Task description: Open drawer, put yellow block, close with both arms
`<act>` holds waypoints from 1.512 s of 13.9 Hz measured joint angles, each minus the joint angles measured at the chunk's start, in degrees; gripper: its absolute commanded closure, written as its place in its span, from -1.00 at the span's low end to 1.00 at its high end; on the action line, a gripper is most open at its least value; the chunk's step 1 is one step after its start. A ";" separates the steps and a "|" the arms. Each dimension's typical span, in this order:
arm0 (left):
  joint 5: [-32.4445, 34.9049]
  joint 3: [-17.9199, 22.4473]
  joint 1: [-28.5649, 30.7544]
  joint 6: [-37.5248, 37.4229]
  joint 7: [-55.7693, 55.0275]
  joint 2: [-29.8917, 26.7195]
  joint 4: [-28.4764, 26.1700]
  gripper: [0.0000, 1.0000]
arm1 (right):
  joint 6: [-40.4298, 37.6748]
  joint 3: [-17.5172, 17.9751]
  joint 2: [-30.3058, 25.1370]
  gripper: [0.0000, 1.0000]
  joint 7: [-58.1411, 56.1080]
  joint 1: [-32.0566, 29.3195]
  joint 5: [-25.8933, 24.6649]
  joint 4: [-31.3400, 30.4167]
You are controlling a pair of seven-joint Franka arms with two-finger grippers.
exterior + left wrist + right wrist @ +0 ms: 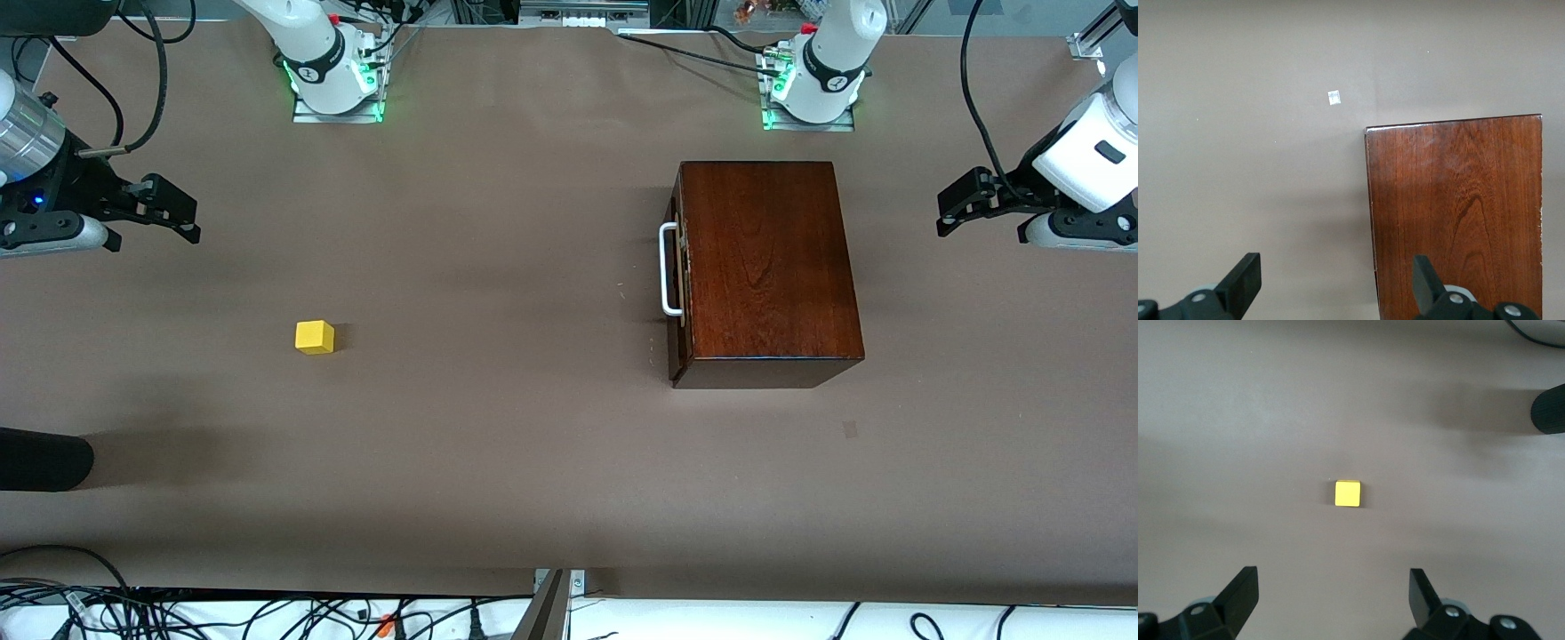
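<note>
The yellow block (315, 337) (1347, 493) sits alone on the brown table toward the right arm's end. The dark wooden box (765, 267) (1458, 213) stands toward the left arm's end. Its drawer (680, 276) is shut, and the white handle (667, 271) faces the block's end of the table. My right gripper (182, 213) (1333, 593) hangs open and empty over the table at its own end, apart from the block. My left gripper (956, 204) (1336, 277) hangs open and empty beside the box, over the box's edge.
A black rounded object (44, 458) (1548, 410) juts in at the right arm's end, nearer the front camera than the block. A small pale mark (851, 430) (1333, 97) lies on the table near the box. Cables (267, 613) run along the table's near edge.
</note>
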 measured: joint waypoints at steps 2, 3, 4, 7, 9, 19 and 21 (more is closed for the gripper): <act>0.00 -0.02 0.00 0.00 -0.06 0.00 0.00 -1.00 | 0.00 0.00 0.00 -1.00 0.00 0.00 0.00 0.00; 0.00 -0.02 0.00 0.00 -0.11 0.00 0.00 -1.00 | 0.00 0.00 0.00 -1.00 0.00 0.00 0.00 0.00; 0.00 -0.04 0.00 0.00 -0.20 0.00 0.00 -1.00 | 0.00 0.00 0.00 -1.00 0.00 0.00 0.00 0.00; -0.03 -0.77 -0.01 0.00 -0.98 -0.01 0.00 -1.00 | 0.00 -0.01 0.00 -1.00 0.00 0.00 0.00 0.00; -0.06 -3.05 -0.06 0.00 -4.29 -0.04 0.00 -1.00 | 0.00 -0.02 0.00 -1.00 0.00 0.00 0.00 0.00; -0.08 -23.80 -1.26 1.27 -31.02 1.37 -0.02 -1.00 | 0.00 -0.08 0.00 -1.00 0.00 -0.01 0.00 0.00; 0.21 -27.49 -2.27 1.79 -36.45 3.14 0.42 -1.00 | 0.00 -0.11 0.00 -1.00 0.00 -0.02 0.00 0.00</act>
